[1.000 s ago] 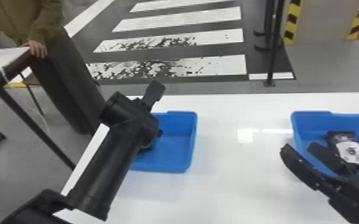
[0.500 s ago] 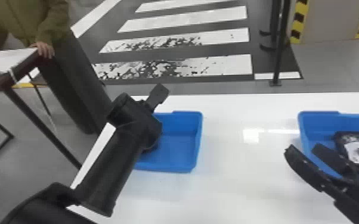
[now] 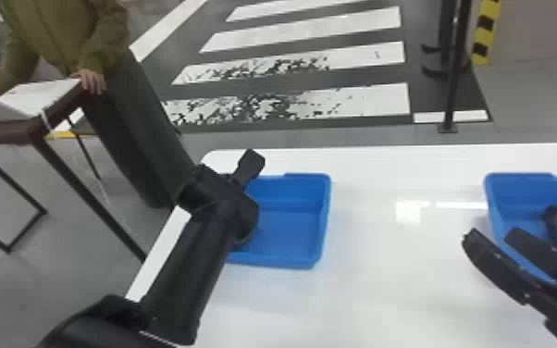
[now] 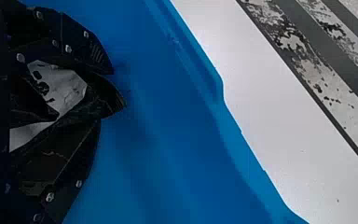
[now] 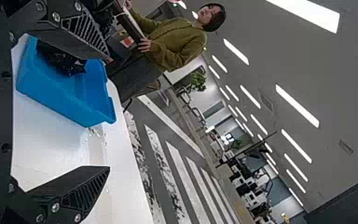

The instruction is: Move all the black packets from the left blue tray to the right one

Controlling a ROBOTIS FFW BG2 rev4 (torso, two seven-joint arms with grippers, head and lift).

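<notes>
Since this crumpled black packet (image 4: 70,91) should handle light, floppy and slippery, I'd pinch across its middle. My left gripper (image 4: 105,97) seems to be closing on it over the left blue tray (image 3: 325,217), murky view; right gripper (image 5: 108,113)'s wide open.

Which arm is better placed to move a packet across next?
Probably the left: the left gripper has a black packet between its fingers at the left tray, while the right gripper is open, near the right tray.
</notes>
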